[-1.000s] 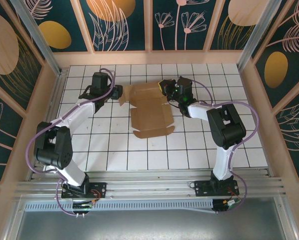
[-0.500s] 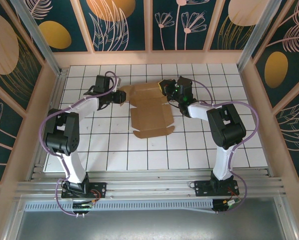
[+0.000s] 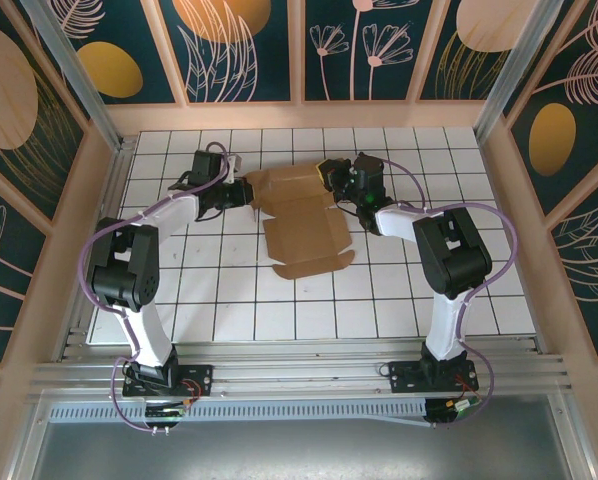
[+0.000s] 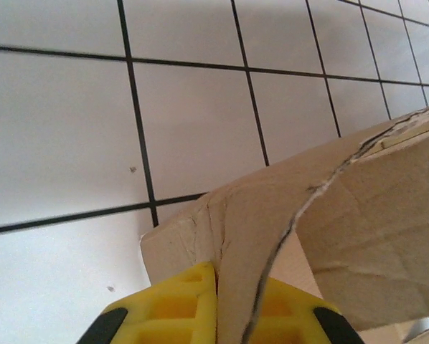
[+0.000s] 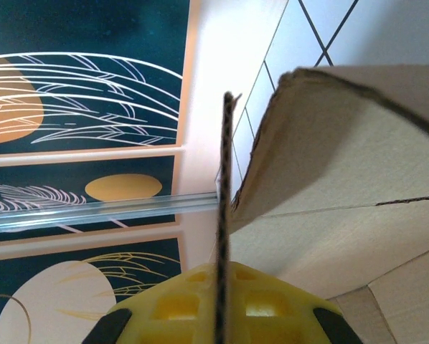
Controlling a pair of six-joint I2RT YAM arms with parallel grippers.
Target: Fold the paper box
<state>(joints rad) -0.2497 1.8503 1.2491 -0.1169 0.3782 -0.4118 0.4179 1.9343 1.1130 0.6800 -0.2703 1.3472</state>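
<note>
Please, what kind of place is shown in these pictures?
Probably a robot test cell: a white gridded tabletop fenced by teal leaf-printed wall panels, an aluminium mounting rail, and the left gripper and right gripper pinching a tan kraft cardboard box.

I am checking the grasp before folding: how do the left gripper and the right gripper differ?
The left gripper pinches the box's left flap; the right gripper pinches its far right side. The left gripper's camera faces the white tiles, the right gripper's the painted wall. Both are shut on the box.
</note>
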